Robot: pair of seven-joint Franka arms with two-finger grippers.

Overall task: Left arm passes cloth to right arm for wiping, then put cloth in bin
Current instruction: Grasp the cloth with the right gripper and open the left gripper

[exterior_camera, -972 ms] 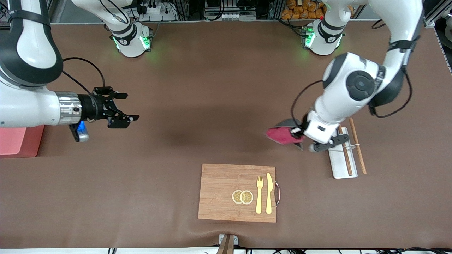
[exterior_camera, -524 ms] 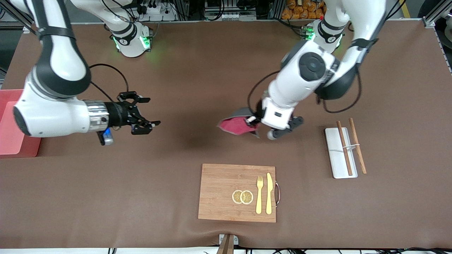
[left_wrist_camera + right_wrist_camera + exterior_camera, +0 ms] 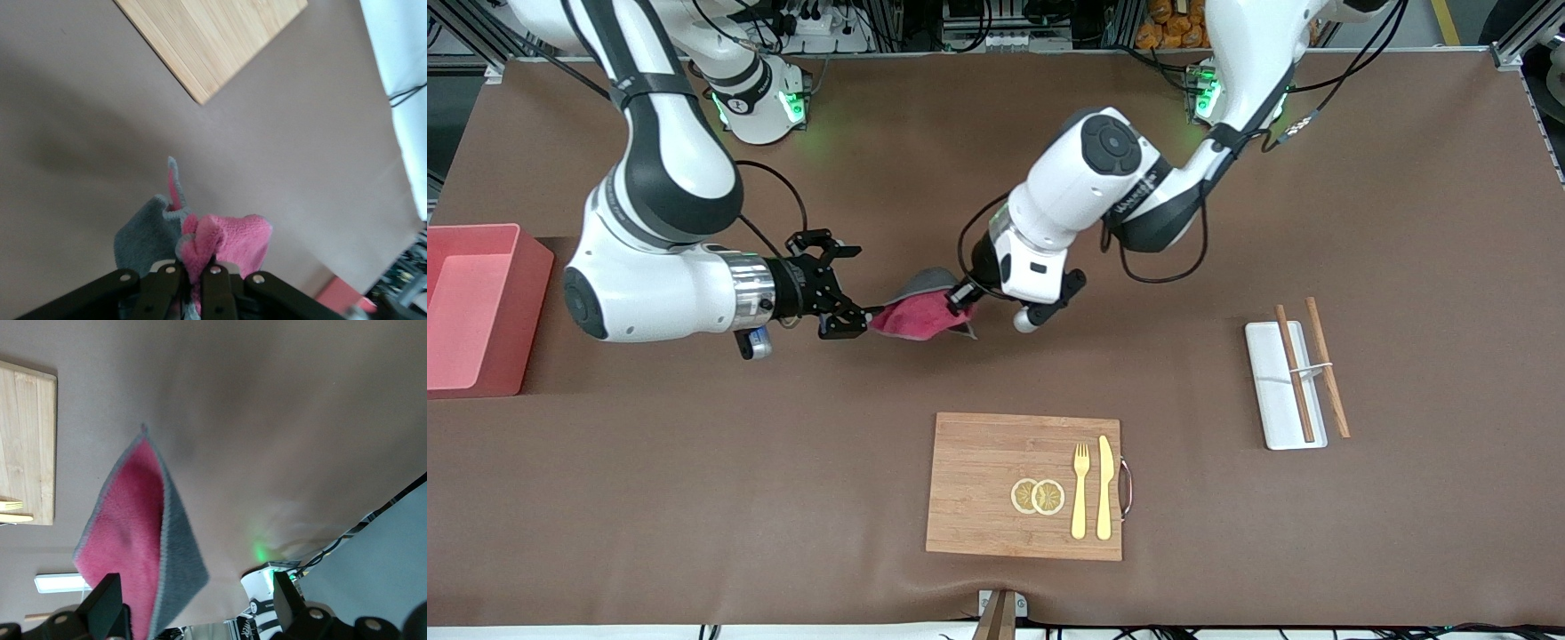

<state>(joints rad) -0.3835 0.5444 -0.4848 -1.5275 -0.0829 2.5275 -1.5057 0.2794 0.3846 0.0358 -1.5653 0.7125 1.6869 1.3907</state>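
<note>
**Cloth handover above the worktop**

The white left arm's black pincer is clenched on a small soft rag, magenta one face, grey the other, held above the brown worktop. The right arm's black pincer is spread wide, its fingertips at the rag's free edge. The rag looks light and floppy; that hanging edge seems best to grasp.
</note>
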